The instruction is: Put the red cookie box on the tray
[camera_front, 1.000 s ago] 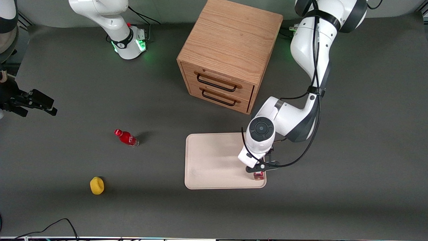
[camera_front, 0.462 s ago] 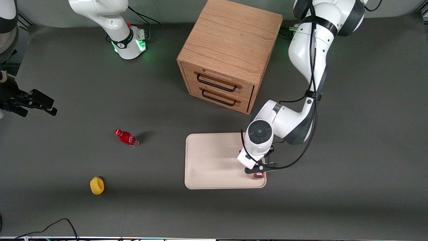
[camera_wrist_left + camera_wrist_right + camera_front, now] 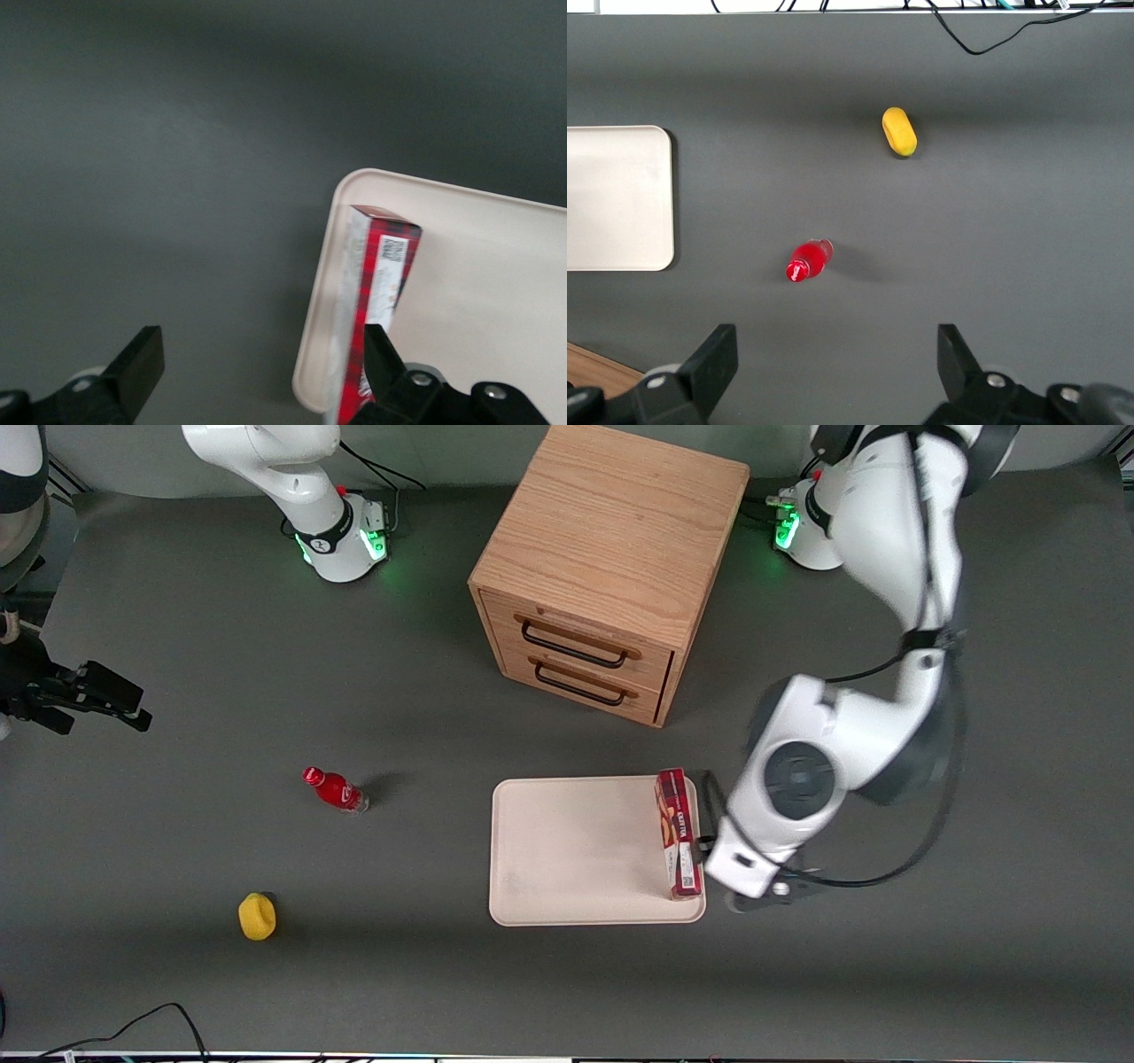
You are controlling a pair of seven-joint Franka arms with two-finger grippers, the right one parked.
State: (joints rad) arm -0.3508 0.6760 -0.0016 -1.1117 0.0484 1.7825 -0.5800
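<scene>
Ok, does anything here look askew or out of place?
Slightly: the red cookie box lies on the tray hard along the edge toward the working arm, not centred. The open hand is beside it. The bottle lies tipped over.

Soft, even overhead light falls on the matte grey table, with no glare and only faint shadows beside the wooden drawer cabinet and the small red bottle. Green indicator lights glow at both arm bases. In the front view the working arm is smeared by motion blur around its gripper, and the wrist view renders the red cookie box and tray soft and slightly hazy.
</scene>
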